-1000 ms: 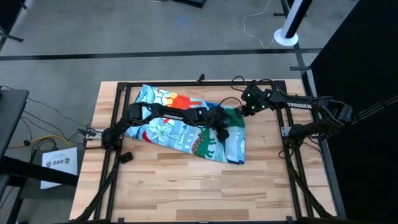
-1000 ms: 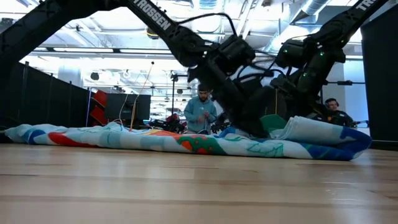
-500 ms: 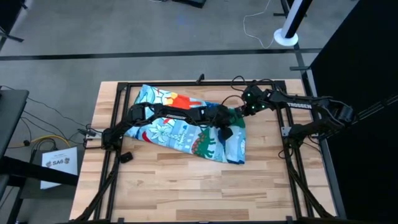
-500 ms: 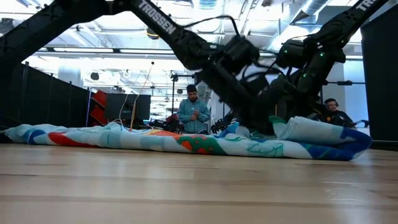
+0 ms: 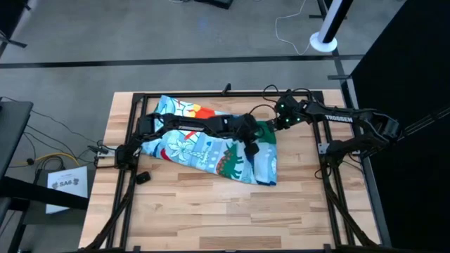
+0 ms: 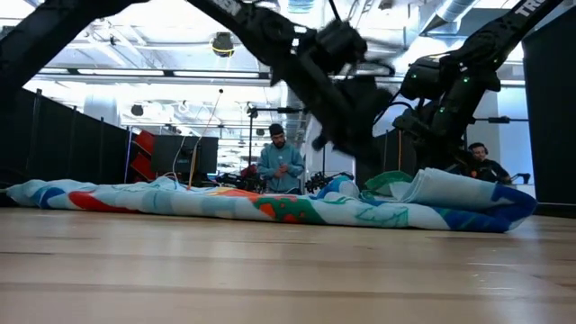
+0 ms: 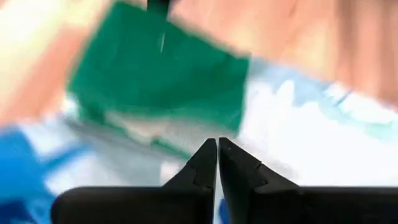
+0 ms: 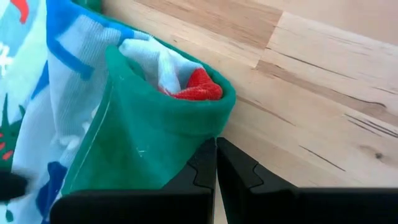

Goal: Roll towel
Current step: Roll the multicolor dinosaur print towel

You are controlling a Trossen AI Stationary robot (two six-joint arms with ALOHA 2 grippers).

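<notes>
Green-edged and barely rolled, the towel (image 5: 211,144) lies spread across the far half of the table (image 5: 211,211), one fold started at its right end. Left gripper (image 5: 247,138) hovers above that fold, fingers (image 7: 205,168) together and empty. Right gripper (image 5: 273,126) sits at the fold's edge, fingers (image 8: 205,165) together; whether they pinch cloth I cannot tell. Unpinned, the soft fold could flop open, or roll crooked.
</notes>
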